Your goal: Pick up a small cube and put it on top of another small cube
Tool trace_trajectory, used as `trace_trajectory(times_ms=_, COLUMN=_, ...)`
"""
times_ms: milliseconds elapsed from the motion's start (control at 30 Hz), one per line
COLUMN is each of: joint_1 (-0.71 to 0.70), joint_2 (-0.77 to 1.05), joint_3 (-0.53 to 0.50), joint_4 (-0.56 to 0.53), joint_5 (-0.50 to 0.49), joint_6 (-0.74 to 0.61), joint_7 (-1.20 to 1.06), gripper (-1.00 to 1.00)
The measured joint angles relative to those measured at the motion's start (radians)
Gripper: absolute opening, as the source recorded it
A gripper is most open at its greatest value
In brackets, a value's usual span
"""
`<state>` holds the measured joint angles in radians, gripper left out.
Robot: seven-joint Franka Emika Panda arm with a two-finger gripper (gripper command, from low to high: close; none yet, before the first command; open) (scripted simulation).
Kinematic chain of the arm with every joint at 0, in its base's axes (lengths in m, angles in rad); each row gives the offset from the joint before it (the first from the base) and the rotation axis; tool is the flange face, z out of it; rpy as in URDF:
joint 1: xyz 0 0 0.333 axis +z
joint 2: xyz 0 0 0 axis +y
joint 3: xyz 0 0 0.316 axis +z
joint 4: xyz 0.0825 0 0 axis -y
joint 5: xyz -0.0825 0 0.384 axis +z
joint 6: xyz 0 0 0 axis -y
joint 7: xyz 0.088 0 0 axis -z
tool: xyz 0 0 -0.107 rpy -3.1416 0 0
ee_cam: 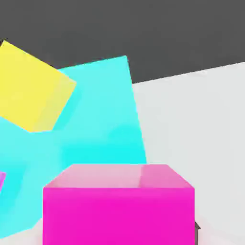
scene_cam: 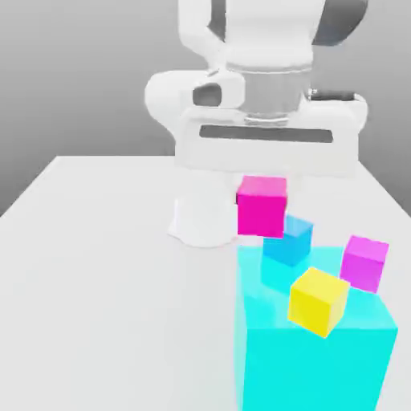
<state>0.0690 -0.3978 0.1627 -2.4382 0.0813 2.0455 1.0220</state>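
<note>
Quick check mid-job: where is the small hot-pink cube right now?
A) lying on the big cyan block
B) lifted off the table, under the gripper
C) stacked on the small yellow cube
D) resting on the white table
B: in the exterior view the small hot-pink cube hangs right beneath the gripper, clear of the white table, just up and to the exterior view's left of the small sky-blue cube.

Small cube [scene_cam: 262, 207]: plain hot pink. Another small cube [scene_cam: 290, 241]: plain sky blue. Large block [scene_cam: 317, 353]: cyan. Third cube [scene_cam: 319, 301]: yellow. Fourth cube [scene_cam: 365, 262]: lighter violet-pink. Table [scene_cam: 96, 281]: white. Robot arm [scene_cam: 265, 80]: white, dark grey joints. Backdrop: grey.
</note>
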Motion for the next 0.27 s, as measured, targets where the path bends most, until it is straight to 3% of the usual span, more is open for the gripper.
trace_trajectory(times_ms=133, joint_1=0.014, joint_2=0.024, joint_3=0.021, joint_4=-0.084, joint_5=0.006, joint_6=0.108, joint_7=-0.015, gripper=-1.0)
trace_trajectory(times_ms=167, joint_1=0.014, joint_2=0.034, joint_3=0.025, joint_4=-0.101, joint_5=0.007, joint_6=0.135, joint_7=-0.015, gripper=1.0)
trace_trajectory(times_ms=267, joint_1=0.014, joint_2=0.034, joint_3=0.025, joint_4=-0.101, joint_5=0.007, joint_6=0.135, joint_7=-0.015, gripper=1.0)
